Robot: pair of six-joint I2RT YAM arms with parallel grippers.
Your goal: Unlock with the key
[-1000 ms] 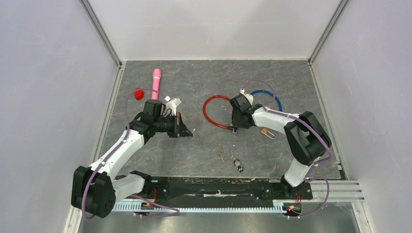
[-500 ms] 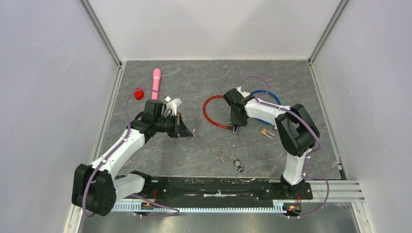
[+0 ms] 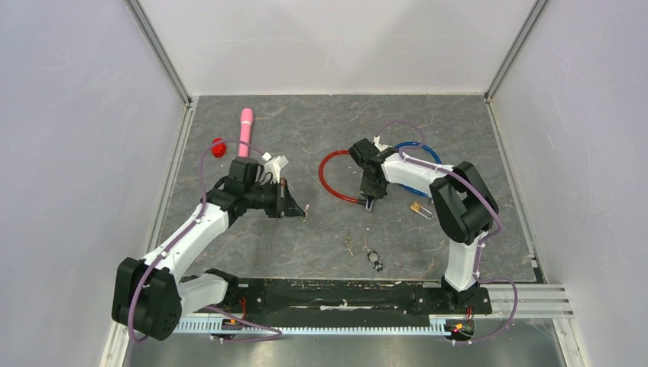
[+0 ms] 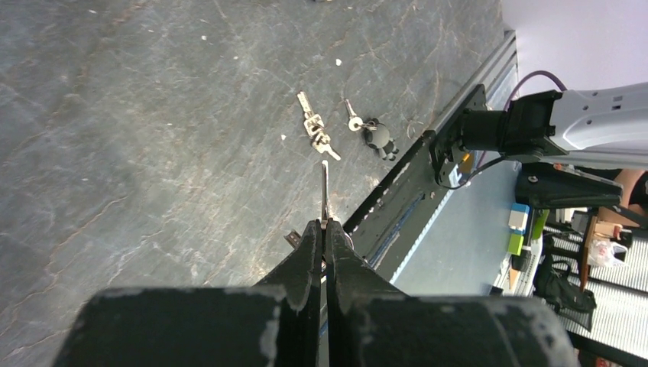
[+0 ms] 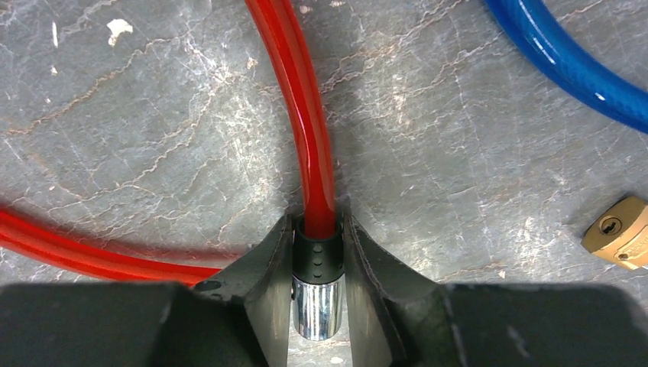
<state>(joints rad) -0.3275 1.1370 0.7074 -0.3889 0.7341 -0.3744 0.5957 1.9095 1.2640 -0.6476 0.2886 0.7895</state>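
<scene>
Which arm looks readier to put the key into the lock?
Left. The left gripper pinches a thin silver key, tip forward; the right gripper clasps the red cable lock's black-and-silver barrel.

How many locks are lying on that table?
3. A red cable lock mid-table, its barrel between the right gripper's fingers; a blue cable lock just beyond it, partly hidden by the right arm; a small brass padlock right of the gripper.

Veined grey tabletop (image 3: pixel 321 122); glossy red cable lock (image 5: pixel 303 99) with black-and-chrome barrel (image 5: pixel 317 294); blue cable (image 5: pixel 565 58) to its right; brass padlock (image 5: pixel 620 232); pink tube (image 3: pixel 245 130) far left.
</scene>
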